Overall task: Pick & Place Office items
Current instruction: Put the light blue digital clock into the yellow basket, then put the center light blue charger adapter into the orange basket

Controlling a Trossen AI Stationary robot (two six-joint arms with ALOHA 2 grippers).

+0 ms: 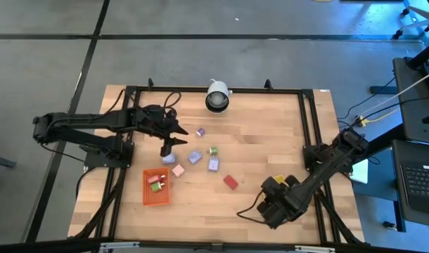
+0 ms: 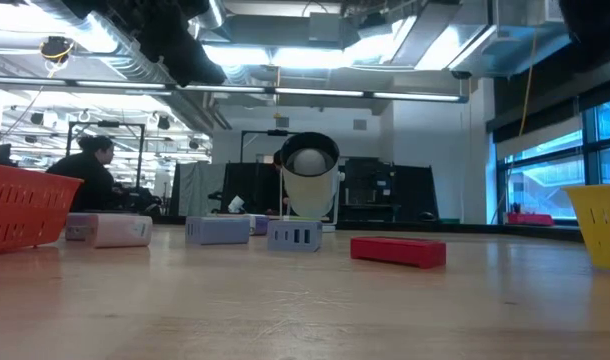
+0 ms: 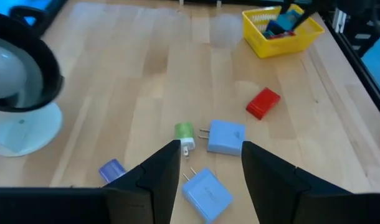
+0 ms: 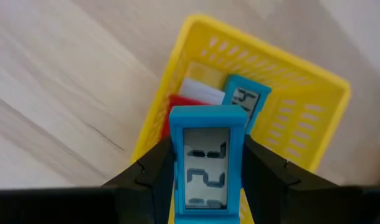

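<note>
Several small pieces lie loose mid-table: a red block (image 1: 231, 182), a green plug (image 1: 214, 150), lilac-blue adapters (image 1: 195, 157) (image 1: 214, 165), a pink one (image 1: 178, 170) and a lilac one (image 1: 200, 132). My left gripper (image 3: 210, 149) hangs open above the green plug (image 3: 184, 132) and two blue adapters (image 3: 226, 137), touching nothing. My right gripper (image 4: 205, 155) is shut on a blue clock-like piece (image 4: 205, 134) over the yellow tray (image 4: 302, 106). That tray holds another blue clock piece (image 4: 246, 99), a red one and a white one. The orange tray (image 1: 156, 198) holds a few pieces. My right gripper pinches the blue clock-like piece by its two side edges (image 4: 175, 168), one finger on each side. The display face is turned toward the wrist camera. The piece is lifted clear, above the near end of the yellow tray (image 4: 177, 56).
A white lamp-like device (image 1: 216, 96) stands at the table's far edge. The orange tray (image 2: 20, 215) sits front left and the yellow tray (image 2: 600, 225) front right. A dark frame runs round the tabletop. People sit in the room behind.
</note>
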